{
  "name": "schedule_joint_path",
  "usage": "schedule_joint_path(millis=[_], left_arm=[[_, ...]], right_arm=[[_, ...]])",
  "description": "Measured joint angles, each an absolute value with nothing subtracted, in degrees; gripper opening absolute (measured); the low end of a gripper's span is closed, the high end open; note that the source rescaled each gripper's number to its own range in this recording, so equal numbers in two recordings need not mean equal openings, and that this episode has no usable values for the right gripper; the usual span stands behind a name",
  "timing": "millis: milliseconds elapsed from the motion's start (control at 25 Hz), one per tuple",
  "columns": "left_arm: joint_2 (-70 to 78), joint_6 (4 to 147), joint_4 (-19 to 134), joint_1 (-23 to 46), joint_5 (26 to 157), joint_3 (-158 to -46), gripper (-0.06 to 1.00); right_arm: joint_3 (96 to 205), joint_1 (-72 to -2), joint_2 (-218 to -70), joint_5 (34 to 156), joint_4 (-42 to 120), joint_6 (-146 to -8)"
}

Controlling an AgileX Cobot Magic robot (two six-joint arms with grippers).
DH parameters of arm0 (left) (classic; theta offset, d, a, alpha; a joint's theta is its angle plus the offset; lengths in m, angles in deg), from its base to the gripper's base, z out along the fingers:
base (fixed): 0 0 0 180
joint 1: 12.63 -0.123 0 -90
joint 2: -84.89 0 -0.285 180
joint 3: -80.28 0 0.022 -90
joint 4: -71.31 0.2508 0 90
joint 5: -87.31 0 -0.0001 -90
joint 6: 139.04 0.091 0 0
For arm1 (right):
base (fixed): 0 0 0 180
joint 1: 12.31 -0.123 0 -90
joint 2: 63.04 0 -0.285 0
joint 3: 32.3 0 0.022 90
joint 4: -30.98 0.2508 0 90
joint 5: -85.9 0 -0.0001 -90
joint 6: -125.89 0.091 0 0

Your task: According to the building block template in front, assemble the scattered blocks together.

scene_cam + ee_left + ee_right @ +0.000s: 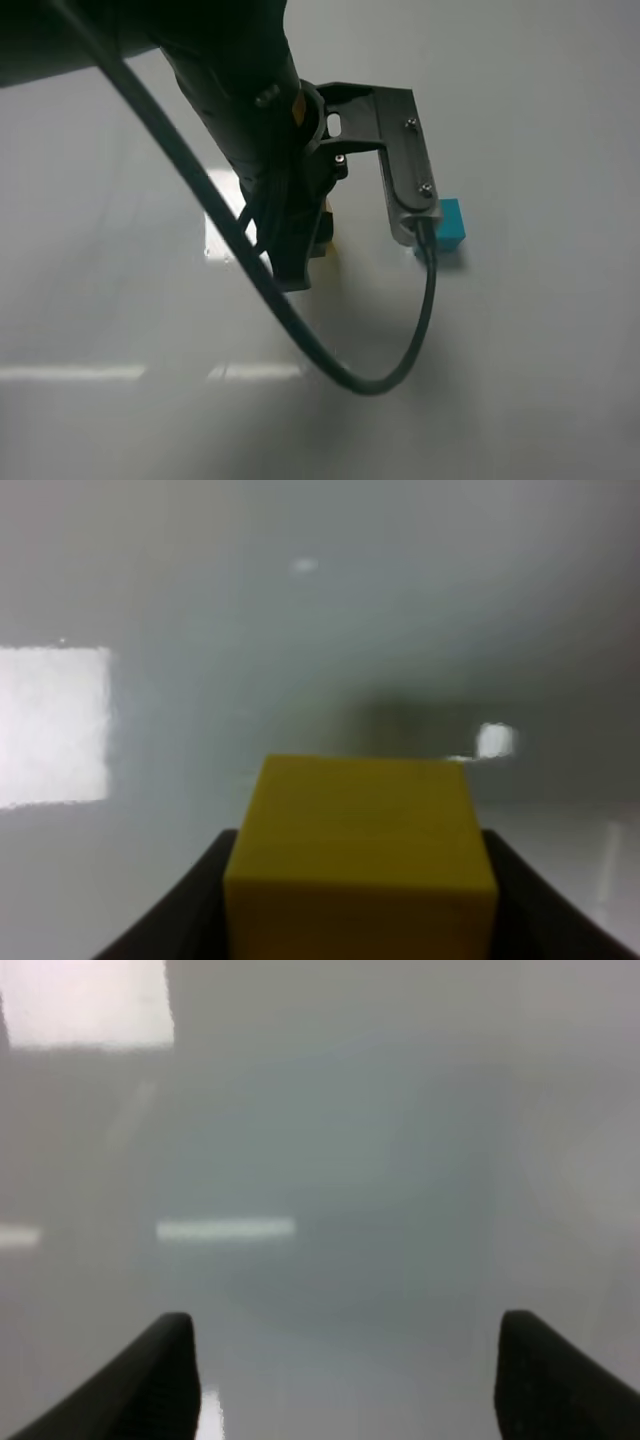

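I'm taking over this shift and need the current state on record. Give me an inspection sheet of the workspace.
Surface: pale glossy table, glare patches.
Job's things: yellow cube in left claw; teal cube on the table, apart; template not seen.
Clutter: nothing seen.
Grippers: left claw shut on yellow cube; right claw open, empty.
Cables: dark cable hangs in a loop over the table.
Surroundings: nothing seen.

Black arm (230, 70), screwed bracket (402, 140), looping dark cable (432, 290).
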State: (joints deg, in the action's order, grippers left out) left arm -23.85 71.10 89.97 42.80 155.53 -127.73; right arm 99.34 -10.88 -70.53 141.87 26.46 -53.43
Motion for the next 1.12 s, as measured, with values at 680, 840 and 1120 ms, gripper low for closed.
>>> schedule_joint_path(millis=[680, 840, 1120], left_arm=[[-28.0, 75.9, 87.5, 45.0, 156.2, -135.3, 0.06], [-28.1, 75.5, 87.0, 45.0, 156.1, -135.3, 0.06], [-28.1, 74.4, 86.3, 45.0, 155.3, -135.3, 0.06]], right_arm=[[99.3, -10.9, -70.5, 141.9, 26.5, -53.4], [99.3, -10.9, -70.5, 141.9, 26.5, -53.4], [99.3, -10.9, -70.5, 141.9, 26.5, -53.4]])
